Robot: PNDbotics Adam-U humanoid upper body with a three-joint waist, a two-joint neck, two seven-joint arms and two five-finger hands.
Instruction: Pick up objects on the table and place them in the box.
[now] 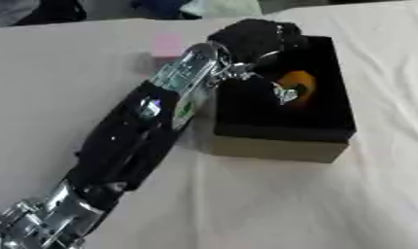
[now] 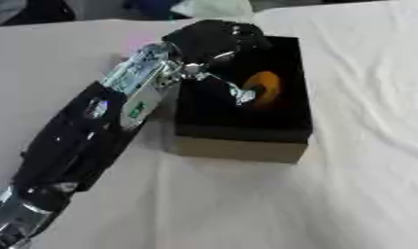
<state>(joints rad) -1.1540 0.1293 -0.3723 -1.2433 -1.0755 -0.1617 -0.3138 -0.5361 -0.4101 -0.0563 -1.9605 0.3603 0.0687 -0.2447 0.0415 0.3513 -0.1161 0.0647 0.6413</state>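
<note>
A black-lined box [image 1: 276, 150] with a tan front wall stands on the white cloth right of centre. Inside it, toward the right, lies an orange rounded object [image 1: 301, 82]. My left arm reaches in from the lower left, and my left hand [image 1: 253, 36] hovers over the box's far left corner. Its dark shape merges with the black lining. A thin silver part of the hand ends right beside the orange object; whether it touches is unclear. A small pink object [image 1: 168, 44] lies on the cloth just left of the hand, partly hidden by my wrist. My right hand shows in no view.
The white tablecloth [image 2: 348, 194] is wrinkled to the right of the box and spreads wide in front of it. Dark and light items [image 1: 161, 7] sit along the far edge beyond the table.
</note>
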